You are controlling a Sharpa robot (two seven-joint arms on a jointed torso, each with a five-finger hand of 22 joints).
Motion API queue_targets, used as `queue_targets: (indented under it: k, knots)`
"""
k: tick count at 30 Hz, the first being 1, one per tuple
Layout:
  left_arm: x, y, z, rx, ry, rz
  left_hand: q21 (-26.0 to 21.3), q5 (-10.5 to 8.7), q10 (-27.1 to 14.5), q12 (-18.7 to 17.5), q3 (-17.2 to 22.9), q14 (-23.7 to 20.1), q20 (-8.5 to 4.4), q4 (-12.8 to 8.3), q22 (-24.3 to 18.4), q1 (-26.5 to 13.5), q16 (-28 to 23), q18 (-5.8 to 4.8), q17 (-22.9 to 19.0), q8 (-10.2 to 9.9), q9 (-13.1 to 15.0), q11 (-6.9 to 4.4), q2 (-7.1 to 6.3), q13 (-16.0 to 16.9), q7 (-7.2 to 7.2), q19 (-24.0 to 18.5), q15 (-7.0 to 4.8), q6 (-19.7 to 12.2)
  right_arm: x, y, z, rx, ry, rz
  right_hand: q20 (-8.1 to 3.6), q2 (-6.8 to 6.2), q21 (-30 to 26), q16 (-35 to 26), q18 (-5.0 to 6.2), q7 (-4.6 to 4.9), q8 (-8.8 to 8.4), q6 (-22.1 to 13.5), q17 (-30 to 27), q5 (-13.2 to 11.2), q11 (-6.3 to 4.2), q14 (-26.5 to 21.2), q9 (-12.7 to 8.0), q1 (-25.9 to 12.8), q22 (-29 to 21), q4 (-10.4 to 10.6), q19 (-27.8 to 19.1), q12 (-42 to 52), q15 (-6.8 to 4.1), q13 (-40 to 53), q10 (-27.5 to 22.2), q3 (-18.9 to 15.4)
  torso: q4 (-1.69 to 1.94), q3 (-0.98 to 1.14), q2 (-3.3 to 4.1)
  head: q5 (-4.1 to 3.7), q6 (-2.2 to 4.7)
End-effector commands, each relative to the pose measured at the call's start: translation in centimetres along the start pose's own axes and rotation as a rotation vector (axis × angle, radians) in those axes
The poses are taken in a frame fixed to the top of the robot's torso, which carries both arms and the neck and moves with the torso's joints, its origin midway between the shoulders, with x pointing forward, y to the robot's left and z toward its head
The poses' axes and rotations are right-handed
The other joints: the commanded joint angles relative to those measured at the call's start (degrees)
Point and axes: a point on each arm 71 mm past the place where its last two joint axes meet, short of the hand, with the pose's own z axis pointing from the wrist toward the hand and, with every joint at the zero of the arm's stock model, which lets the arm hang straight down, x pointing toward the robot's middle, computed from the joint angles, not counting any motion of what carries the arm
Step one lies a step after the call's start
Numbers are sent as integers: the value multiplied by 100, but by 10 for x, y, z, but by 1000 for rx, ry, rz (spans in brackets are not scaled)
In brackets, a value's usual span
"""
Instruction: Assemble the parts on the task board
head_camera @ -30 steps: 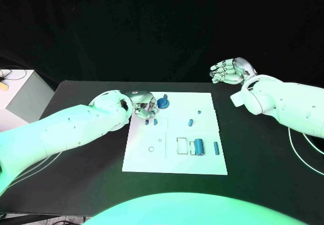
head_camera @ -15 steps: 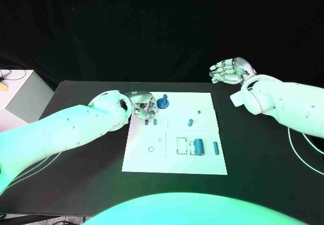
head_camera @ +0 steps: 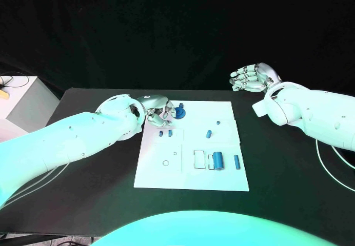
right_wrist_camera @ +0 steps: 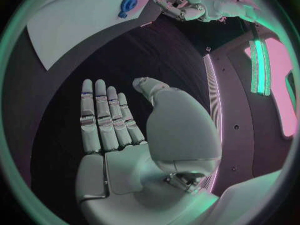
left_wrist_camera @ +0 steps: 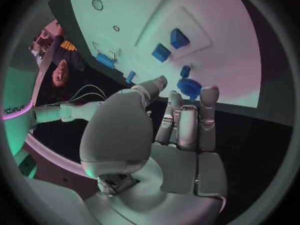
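The white task board [head_camera: 192, 174] [left_wrist_camera: 212, 25] lies mid-table. A blue gear [head_camera: 178, 113] [left_wrist_camera: 189, 87] [right_wrist_camera: 128, 2] stands at its far left corner. My left hand [head_camera: 157, 110] [left_wrist_camera: 181, 120] is at that corner, fingers stretched toward the gear, whose rim sits just beyond the fingertips; I cannot tell whether they touch it. Two small blue blocks [head_camera: 165, 133] [left_wrist_camera: 170, 45] lie just nearer me. A short peg [head_camera: 209, 135], a thick cylinder [head_camera: 219, 160] and a thin rod [head_camera: 237, 162] lie further right. My right hand [head_camera: 251, 78] [right_wrist_camera: 119, 130] hovers beyond the board's far right corner, flat and holding nothing.
A white box [head_camera: 22, 102] stands off the table's left edge. The board has a rectangular slot [head_camera: 199, 159] and a small ring [head_camera: 165, 163] near its front half. Black table [head_camera: 281, 169] surrounds the board.
My left hand has shifted slightly away from me and turned, bringing its fingers closer to the gear. The gear, the other parts and the right hand stay put.
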Motion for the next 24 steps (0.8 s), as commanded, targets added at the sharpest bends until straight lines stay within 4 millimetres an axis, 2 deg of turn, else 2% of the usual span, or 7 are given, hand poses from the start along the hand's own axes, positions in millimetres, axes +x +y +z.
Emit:
queue_targets:
  k: [1, 3, 9, 11, 15, 19, 24]
  knots:
    - [-8, -3, -2, 39, -39, -92, -331, -8, -120, 66, -69, -282, 13, 33, -383, 37, -112, 49, -394, -9, 12, 23, -11, 23, 28, -328, 19, 10, 1, 0, 0, -9, 11, -4, 14, 7, 29, -30, 36, 237, -16, 30, -6, 10, -5, 31, -6, -54, -8, -6, 41, 15, 3, -9, 42, 52, -4, 0, -3, -5, 0]
    - [-15, 1, -4, 37, -65, -179, -432, -2, -185, 12, -61, -362, 22, 65, -490, 53, -145, 69, -494, -11, 16, 38, 22, -11, 46, -416, 30, 9, 1, 0, 0, -11, 13, -8, 9, 10, 31, -34, 36, 232, -13, 37, -15, -22, -10, 38, -9, 15, -9, -88, 47, 13, -3, -10, 44, 119, -4, 2, -5, -15, 0]
    - [-33, 21, -15, 8, -138, -500, -1018, 8, -154, -600, 233, -1489, 114, 83, -965, 305, -829, 126, -2103, 24, 63, 188, 178, -486, 250, -780, 165, 71, 2, 1, -2, -33, 48, -28, -49, 38, 65, -21, 39, 156, 16, 177, -40, -566, -71, 124, -21, 272, 2, -394, 121, -38, -57, -23, 156, 464, 9, 9, -19, -33, 0]
    - [-38, 32, -21, -7, -162, -641, -1284, 3, -142, -1228, 392, -2175, 182, 77, -1129, 339, -1512, 122, -3204, 7, 77, 316, 238, -930, 367, -849, 256, 25, 3, 2, -3, -55, 83, -56, -159, 61, 198, 87, 37, 85, -8, 267, -7, -835, -125, 365, -40, 414, 55, -568, 353, -148, -148, -29, 245, 600, 14, 10, -25, -49, 0]
    - [-44, 57, -35, -28, -212, -917, -1889, 19, 17, -2280, 260, -2270, 304, 193, -1543, 159, -2328, 133, -3572, -15, 96, 463, 322, -1687, 462, -906, 388, -34, 11, 4, -10, -106, 203, -154, -566, 170, 871, 497, 0, -44, -118, 537, 219, -1183, -290, 1228, -114, 639, 406, -951, 1101, -455, -466, -34, 630, 386, 29, 1, -44, -87, 0]
    - [-45, 73, -47, -60, -267, -1038, -2594, 18, 272, -3043, 91, -2354, 384, 370, -2079, 128, -2981, 129, -3814, -4, 115, 536, 351, -2171, 485, -813, 459, -59, 19, 5, -17, -139, 270, -290, -902, 240, 1810, 984, -58, -98, -287, 827, 602, -1162, -415, 2051, -236, 684, 1030, -1166, 1490, -748, -700, -20, 1094, 191, 35, -12, -59, -119, 18]
    - [-43, 82, -58, -68, -322, -1133, -2746, 5, 281, -3587, 37, -2274, 379, 260, -2220, 312, -3206, 125, -3854, 7, 112, 601, 396, -2482, 548, -654, 502, -16, 30, 6, -27, -185, 316, -504, -1023, 213, 2941, 2100, -51, -209, -524, 1141, 1484, -1153, -534, 2461, -359, 467, 1887, -1245, 1522, -1208, -829, -5, 1626, 429, 48, -26, -79, -214, 81]
